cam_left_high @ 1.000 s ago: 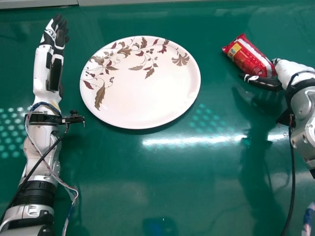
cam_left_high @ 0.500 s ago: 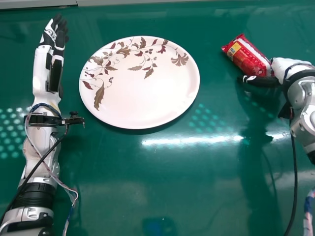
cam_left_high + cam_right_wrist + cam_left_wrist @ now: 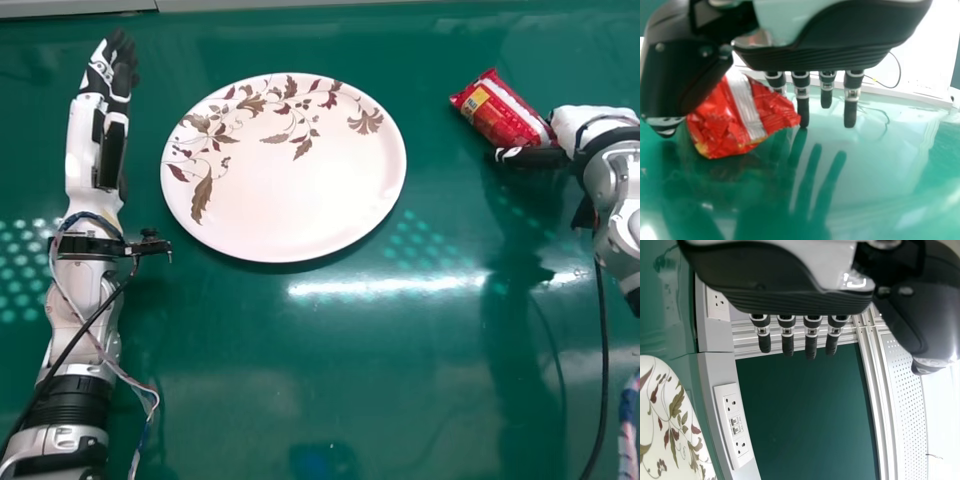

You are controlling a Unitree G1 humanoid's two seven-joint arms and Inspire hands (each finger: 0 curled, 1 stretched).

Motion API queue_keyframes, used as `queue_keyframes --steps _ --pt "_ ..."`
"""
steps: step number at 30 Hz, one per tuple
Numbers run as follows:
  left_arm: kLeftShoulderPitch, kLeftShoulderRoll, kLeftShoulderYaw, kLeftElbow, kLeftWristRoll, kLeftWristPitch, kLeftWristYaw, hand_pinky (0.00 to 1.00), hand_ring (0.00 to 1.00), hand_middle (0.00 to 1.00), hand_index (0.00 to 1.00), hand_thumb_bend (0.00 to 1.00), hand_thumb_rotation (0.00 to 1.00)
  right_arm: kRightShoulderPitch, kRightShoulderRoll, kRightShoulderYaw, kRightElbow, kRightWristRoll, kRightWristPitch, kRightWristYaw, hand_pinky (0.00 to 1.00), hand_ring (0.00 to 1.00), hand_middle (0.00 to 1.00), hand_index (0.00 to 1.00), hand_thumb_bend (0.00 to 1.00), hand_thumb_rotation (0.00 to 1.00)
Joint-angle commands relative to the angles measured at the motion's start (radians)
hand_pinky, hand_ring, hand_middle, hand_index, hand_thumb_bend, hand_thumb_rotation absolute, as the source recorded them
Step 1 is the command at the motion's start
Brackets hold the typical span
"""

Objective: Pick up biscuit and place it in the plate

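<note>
Biscuit packet: red wrapper (image 3: pixel 503 110) with a pale stripe and a yellow patch, lying slantwise on the table well to the right of the plate, its nearer end by the right hand.
Right hand: low over the table, reaching in leftward (image 3: pixel 590 125) from the view's right side; its fingers (image 3: pixel 850 112) are straight and slightly spread, pointing nearly level in a row, and do not curl round the wrapper.
Right thumb: stretched out along the packet's near side (image 3: pixel 535 157), across from the fingers, so the packet sits in the gap between; whether it touches the wrapper I cannot tell.
Wrapper's crimped end: right up against one finger in the right wrist view; contact is hard to judge.
Right forearm: silver-grey, slanting in (image 3: pixel 622 205) from the right edge and bending at the wrist, with a black cable (image 3: pixel 603 370) hanging beside it.
Plate: large, round, pinkish-white (image 3: pixel 300 210), leaf and flower sprays along its far and left parts, lying between the packet and the left arm.
Left hand: idle beyond the plate's left side (image 3: pixel 110 78), fingers straight and pointing away from the robot.
Table: glossy green (image 3: pixel 250 350), with bright reflections nearer the robot than the plate.
Sockets: white strip (image 3: pixel 734 423) on the grey edging past the table.
</note>
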State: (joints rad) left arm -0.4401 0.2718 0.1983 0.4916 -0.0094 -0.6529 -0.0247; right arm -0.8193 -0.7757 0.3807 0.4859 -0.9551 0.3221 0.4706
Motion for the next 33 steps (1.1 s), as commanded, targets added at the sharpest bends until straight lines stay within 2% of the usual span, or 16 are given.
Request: queue_keyframes --steps 1,2,3,4,8,10,11,12,13,14,15,16,19,23,27,33 --pt "0.041 -0.012 -0.009 -0.003 0.008 0.007 0.005 1.00 1.00 1.00 1.00 0.79 0.94 0.029 0.005 0.032 0.047 0.004 -0.027 0.024 0.79 0.84 0.85 0.81 1.00 0.39" --pt "-0.008 -0.017 -0.014 0.084 0.023 -0.004 0.020 1.00 1.00 1.00 1.00 0.79 0.94 0.024 0.006 0.035 0.059 0.003 -0.031 0.023 0.78 0.83 0.85 0.80 1.00 0.38" --pt "-0.044 -0.020 -0.018 0.148 0.036 -0.013 0.033 0.90 0.93 0.93 0.95 0.82 0.86 0.018 0.007 0.041 0.072 0.000 -0.036 0.022 0.77 0.83 0.84 0.80 1.00 0.36" --pt "-0.069 -0.022 -0.021 0.196 0.044 -0.025 0.043 0.86 0.90 0.90 0.93 0.84 0.82 0.012 0.008 0.046 0.083 -0.001 -0.040 0.021 0.77 0.82 0.84 0.79 1.00 0.35" --pt "-0.100 -0.020 -0.023 0.260 0.055 -0.057 0.064 0.81 0.87 0.87 0.91 0.87 0.78 -0.013 0.003 0.071 0.134 -0.011 -0.080 0.005 0.73 0.77 0.77 0.68 1.00 0.30" --pt "-0.106 -0.018 -0.025 0.273 0.062 -0.068 0.073 0.83 0.88 0.87 0.90 0.88 0.79 -0.024 0.005 0.075 0.159 -0.010 -0.093 -0.005 0.67 0.69 0.69 0.60 0.99 0.26" --pt "-0.108 -0.018 -0.027 0.278 0.065 -0.072 0.077 0.84 0.88 0.87 0.90 0.88 0.80 -0.029 0.006 0.077 0.169 -0.008 -0.098 -0.008 0.60 0.64 0.66 0.58 0.97 0.22" --pt "-0.110 -0.017 -0.028 0.282 0.067 -0.077 0.080 0.85 0.88 0.87 0.90 0.88 0.80 -0.033 0.007 0.076 0.178 -0.004 -0.101 -0.014 0.58 0.63 0.64 0.58 0.96 0.21" --pt "-0.111 -0.017 -0.029 0.283 0.068 -0.079 0.081 0.85 0.88 0.87 0.91 0.87 0.80 -0.036 0.011 0.072 0.186 0.002 -0.099 -0.019 0.46 0.54 0.58 0.58 0.95 0.17" --pt "-0.111 -0.016 -0.030 0.283 0.069 -0.081 0.082 0.85 0.88 0.87 0.91 0.87 0.80 -0.039 0.015 0.068 0.192 0.007 -0.095 -0.026 0.38 0.47 0.54 0.52 0.70 0.15" --pt "-0.111 -0.016 -0.031 0.283 0.071 -0.082 0.084 0.85 0.88 0.87 0.91 0.87 0.80 -0.034 0.017 0.059 0.190 0.016 -0.100 -0.049 0.37 0.47 0.55 0.51 0.61 0.13" --pt "-0.111 -0.016 -0.031 0.283 0.071 -0.084 0.084 0.84 0.87 0.87 0.91 0.87 0.80 -0.024 0.013 0.047 0.188 0.029 -0.121 -0.084 0.35 0.44 0.52 0.52 0.56 0.07" --pt "-0.112 -0.015 -0.030 0.285 0.070 -0.086 0.086 0.84 0.87 0.87 0.91 0.87 0.80 0.001 -0.005 0.018 0.177 0.074 -0.184 -0.158 0.41 0.42 0.51 0.50 0.52 0.01" --pt "-0.113 -0.013 -0.030 0.290 0.066 -0.088 0.083 0.83 0.87 0.87 0.91 0.88 0.80 0.021 -0.020 -0.004 0.176 0.105 -0.249 -0.233 0.43 0.41 0.51 0.50 0.51 0.00" --pt "-0.113 -0.012 -0.030 0.291 0.067 -0.087 0.085 0.86 0.88 0.87 0.91 0.88 0.80 0.020 -0.023 -0.004 0.166 0.104 -0.256 -0.236 0.42 0.41 0.51 0.50 0.51 0.00" --pt "-0.117 -0.012 -0.029 0.299 0.065 -0.092 0.084 0.84 0.87 0.86 0.91 0.89 0.80 0.020 -0.026 -0.003 0.158 0.096 -0.262 -0.258 0.39 0.40 0.52 0.51 0.51 0.00"
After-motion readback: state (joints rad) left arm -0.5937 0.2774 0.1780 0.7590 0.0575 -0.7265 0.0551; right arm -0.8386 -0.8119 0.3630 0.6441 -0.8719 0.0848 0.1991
